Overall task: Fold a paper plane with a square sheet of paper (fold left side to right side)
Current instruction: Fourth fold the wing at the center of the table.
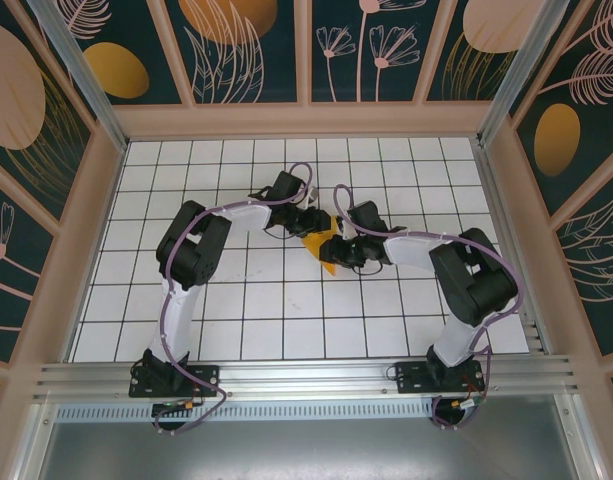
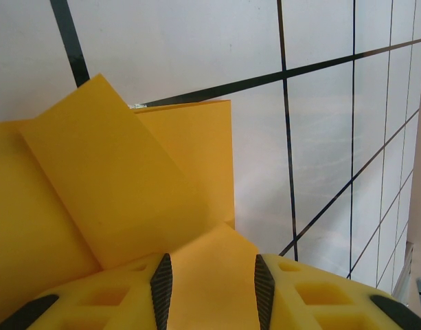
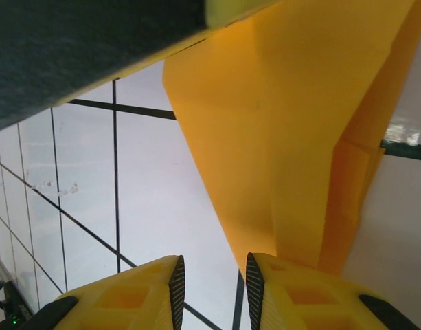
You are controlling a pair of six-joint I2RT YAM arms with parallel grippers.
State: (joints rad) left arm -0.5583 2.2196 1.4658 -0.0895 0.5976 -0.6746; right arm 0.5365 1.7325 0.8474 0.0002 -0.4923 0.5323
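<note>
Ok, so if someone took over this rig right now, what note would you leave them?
Left gripper: jaws apart, paper lying between the fingers, nothing pinched.
Right gripper: jaws apart at the paper's narrow end, holding nothing.
The square sheet of paper: mid-table, between both grippers.
Done: it is partly folded, with overlapping flaps, and tapers to a point towards the arm bases.
Left: it does not look like a finished dart. The left side probably needs folding over the right and creasing. I cannot tell whether the layers lie flat.
</note>
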